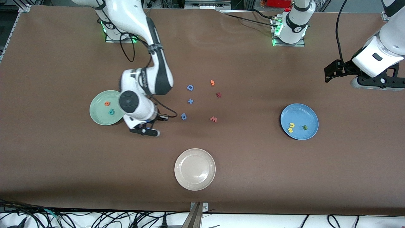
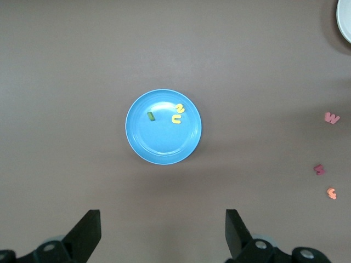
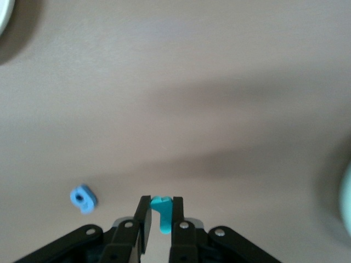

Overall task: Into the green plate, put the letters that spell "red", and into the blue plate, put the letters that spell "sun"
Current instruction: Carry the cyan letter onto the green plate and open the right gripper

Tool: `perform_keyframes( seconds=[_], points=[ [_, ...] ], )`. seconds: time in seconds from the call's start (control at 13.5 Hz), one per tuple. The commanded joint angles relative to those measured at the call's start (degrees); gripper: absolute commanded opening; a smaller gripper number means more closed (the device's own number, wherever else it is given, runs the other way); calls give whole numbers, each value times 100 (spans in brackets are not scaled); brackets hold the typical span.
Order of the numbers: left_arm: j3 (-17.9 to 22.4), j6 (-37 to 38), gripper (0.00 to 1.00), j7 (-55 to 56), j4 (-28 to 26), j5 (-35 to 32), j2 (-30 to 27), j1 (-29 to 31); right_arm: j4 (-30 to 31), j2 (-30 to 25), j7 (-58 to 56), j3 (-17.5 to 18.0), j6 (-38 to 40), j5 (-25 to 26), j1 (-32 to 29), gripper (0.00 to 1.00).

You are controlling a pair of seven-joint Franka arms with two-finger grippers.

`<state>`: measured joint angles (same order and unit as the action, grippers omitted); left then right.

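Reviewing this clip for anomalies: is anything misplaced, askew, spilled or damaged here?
Nothing stands out. The right gripper is shut on the thin teal foam "r" over bare table beside the pale mint-green plate. The left gripper waits open above the mid-blue plate.

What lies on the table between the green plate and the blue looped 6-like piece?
No loose letters. In the front view, only the right gripper, shut on the teal r, is over the bare table between the green plate and the blue 6-like piece.
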<state>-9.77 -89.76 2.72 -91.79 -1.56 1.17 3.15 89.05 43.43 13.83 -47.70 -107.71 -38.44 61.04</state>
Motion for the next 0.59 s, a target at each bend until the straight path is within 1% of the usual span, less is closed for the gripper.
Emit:
perform_keyframes(
  seconds=[0.0,0.22,0.3,0.37,0.44,0.52],
  points=[
    [2,116,100,-87,83,-73,-11,36,33,-431,-406,-597,1046,117,4,1],
    [11,116,100,-87,92,-81,-20,98,77,-441,-1484,-1581,2137,214,48,1],
    [11,116,100,-87,83,-82,-11,98,190,-432,-1845,-1845,2314,223,48,1],
    [10,116,100,-87,83,-73,-20,98,435,-432,-2223,-2039,2307,223,48,1],
    [10,116,100,-87,92,-73,-20,98,751,-432,-2557,-2085,2151,214,48,1],
    [10,116,100,-78,92,-73,-20,98,1171,-432,-2891,-2085,1766,214,91,1]
  ],
)
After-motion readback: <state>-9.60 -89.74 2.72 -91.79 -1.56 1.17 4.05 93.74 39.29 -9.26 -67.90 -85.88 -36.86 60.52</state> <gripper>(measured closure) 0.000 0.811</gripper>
